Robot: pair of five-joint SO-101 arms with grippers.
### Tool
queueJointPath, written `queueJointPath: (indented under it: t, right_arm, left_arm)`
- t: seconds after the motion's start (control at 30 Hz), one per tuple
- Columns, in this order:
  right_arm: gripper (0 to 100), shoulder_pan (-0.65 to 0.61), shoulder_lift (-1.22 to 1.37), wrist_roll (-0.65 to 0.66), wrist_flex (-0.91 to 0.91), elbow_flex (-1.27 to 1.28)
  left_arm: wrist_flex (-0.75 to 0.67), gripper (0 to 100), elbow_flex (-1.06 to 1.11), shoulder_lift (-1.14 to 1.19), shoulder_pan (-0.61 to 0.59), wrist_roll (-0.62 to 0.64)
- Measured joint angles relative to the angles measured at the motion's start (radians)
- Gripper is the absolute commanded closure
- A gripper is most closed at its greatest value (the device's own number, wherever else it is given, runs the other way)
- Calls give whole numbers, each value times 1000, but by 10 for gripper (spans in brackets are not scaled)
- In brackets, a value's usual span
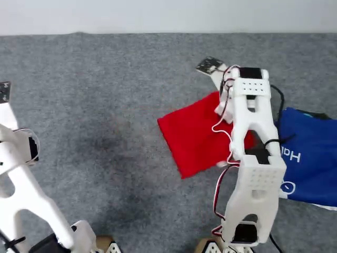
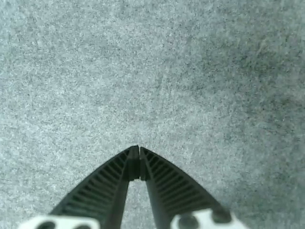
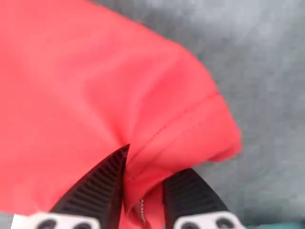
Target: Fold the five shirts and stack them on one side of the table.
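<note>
A red cloth [image 1: 197, 134] lies partly folded on the grey table, right of centre. The right arm [image 1: 250, 121] stretches over its right side. In the right wrist view my right gripper [image 3: 151, 164] is shut on a folded hem of the red cloth [image 3: 95, 86], with cloth bunched between the fingers. A blue shirt [image 1: 310, 158] with white print lies at the right edge, just beside the red cloth. My left gripper [image 2: 138, 151] is shut on nothing and hangs over bare grey surface. The left arm [image 1: 21, 174] stands at the far left.
The grey felt table top [image 1: 105, 95] spreads wide between the two arms and toward the back. A pale wall runs along the far edge. A little white cloth [image 1: 324, 206] peeks from under the blue shirt.
</note>
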Motion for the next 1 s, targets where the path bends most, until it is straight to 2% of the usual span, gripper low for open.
queueJointPath:
  t: [0.13, 0.27, 0.43, 0.53, 0.8, 0.9, 1.0]
  right_arm:
    - [988, -31, 34, 160, -97, -66]
    - [980, -78, 83, 204, -175, -86]
    - [832, -110, 89, 196, -198, -89]
    - [769, -110, 89, 74, -204, -89]
    - [772, -141, -37, -350, -203, -89]
    - [783, -158, -91, -526, -147, -89]
    - [833, -163, -132, -678, -58, -89]
  left_arm:
    - [0, 995, 0, 0, 0, 0]
    - [0, 995, 0, 0, 0, 0]
    - [0, 995, 0, 0, 0, 0]
    - [0, 995, 0, 0, 0, 0]
    - [0, 995, 0, 0, 0, 0]
    - [0, 995, 0, 0, 0, 0]
    - [0, 995, 0, 0, 0, 0]
